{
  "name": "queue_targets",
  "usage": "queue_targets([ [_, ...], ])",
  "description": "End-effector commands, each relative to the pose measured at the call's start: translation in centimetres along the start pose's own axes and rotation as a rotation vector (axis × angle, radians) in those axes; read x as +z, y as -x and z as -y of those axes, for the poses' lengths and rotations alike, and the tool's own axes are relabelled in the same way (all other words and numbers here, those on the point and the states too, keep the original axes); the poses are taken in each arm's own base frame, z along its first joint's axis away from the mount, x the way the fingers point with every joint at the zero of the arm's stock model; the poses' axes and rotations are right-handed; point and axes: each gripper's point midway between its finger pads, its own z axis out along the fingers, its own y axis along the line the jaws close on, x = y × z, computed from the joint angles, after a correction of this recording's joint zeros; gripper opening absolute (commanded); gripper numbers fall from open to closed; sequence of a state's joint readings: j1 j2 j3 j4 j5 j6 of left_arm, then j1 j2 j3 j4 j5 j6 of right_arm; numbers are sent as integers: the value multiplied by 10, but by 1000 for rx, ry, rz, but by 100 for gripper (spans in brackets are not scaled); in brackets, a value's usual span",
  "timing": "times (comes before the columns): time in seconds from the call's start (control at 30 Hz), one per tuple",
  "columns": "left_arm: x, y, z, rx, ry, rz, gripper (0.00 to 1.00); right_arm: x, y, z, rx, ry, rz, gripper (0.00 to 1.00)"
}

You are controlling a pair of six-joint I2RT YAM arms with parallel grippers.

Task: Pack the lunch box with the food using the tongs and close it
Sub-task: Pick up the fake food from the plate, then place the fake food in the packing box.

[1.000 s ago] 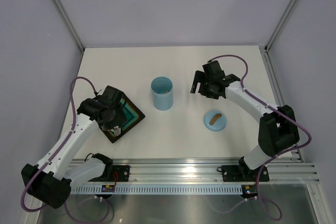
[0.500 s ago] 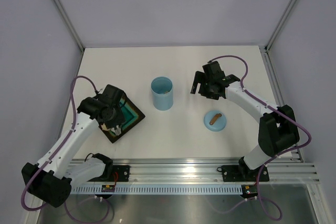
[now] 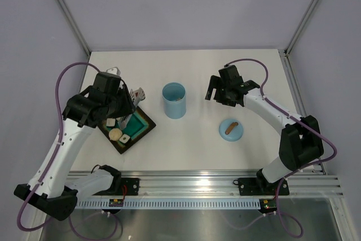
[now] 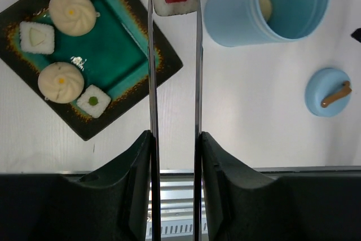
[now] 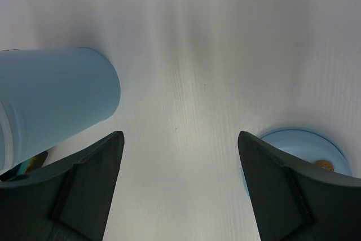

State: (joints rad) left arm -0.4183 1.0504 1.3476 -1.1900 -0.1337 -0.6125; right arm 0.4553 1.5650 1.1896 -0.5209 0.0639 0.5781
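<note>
The tabletop (image 3: 192, 150) is white and matt; in the right wrist view it shows a fine ribbed texture. Pale grey walls close it on three sides: the back wall (image 3: 186, 4), the left wall (image 3: 28, 55) and the right wall (image 3: 338, 55). Thin metal posts (image 3: 64, 7) run along the two far corners. An aluminium rail (image 3: 192, 182) lies along the near edge, and a shiny grey surface (image 3: 186, 224) lies just before it. The light is soft and even, and the shadows are weak.
</note>
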Motion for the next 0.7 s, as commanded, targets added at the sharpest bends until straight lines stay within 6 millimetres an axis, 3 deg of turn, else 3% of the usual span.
queue_targets([
  [0.0, -11, 26, 41, 95, -166, 63, 27, -22, 21, -11, 8, 27, 80, 90],
  [0.07, -18, 37, 57, 114, -215, 101, 27, -23, 22, -10, 7, 22, 86, 90],
  [0.33, -18, 44, 110, 182, -368, 90, 29, -24, 25, -11, 8, 16, 87, 90],
  [0.53, 1, 38, 119, 195, -371, 42, 29, -25, 27, -10, 0, 6, 86, 90],
  [0.67, 11, 30, 118, 206, -355, 5, 38, -24, 28, -10, -1, 1, 86, 90],
])
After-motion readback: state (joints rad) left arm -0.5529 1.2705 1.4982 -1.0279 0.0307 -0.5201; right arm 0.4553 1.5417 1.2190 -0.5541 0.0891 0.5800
